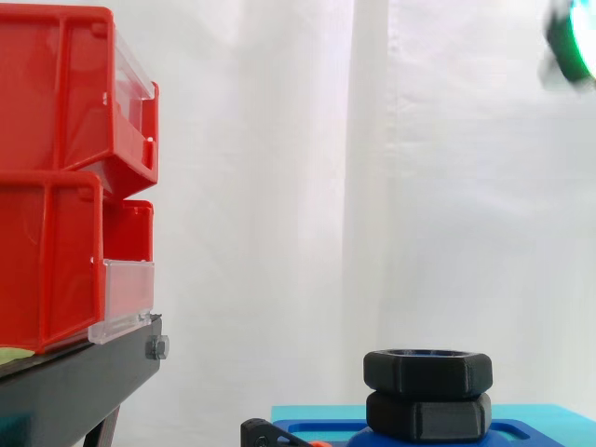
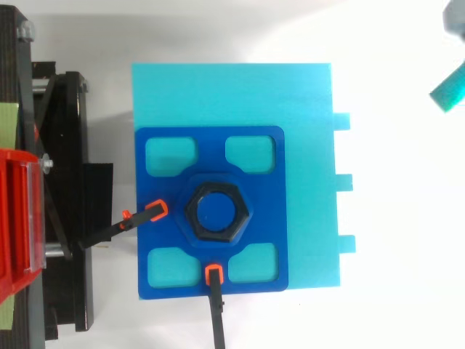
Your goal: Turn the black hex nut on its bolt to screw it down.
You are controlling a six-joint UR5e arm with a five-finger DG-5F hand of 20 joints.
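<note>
- The black hex nut (image 1: 426,372) sits at the middle of a dark blue plate (image 2: 211,145). In the side view it rests on a second black hex piece (image 1: 428,416), touching it.
- The plate lies on a cyan block (image 2: 305,94).
- Two black clamps with orange tips bear on the plate near the nut, one at 9 o'clock (image 2: 154,211) and one at 6 o'clock (image 2: 213,275).
- Nothing lies over the nut, and its top is bare.
- The hand (image 1: 573,42) is well apart from the nut, at about 2 o'clock from it in the top view and high above it in the side view. The picture edge cuts it off, so I cannot tell whether it is wide or closed.
- Red bins (image 1: 56,168) on a black stand (image 1: 74,372) stand off at 9 o'clock, clear of the block.
</note>
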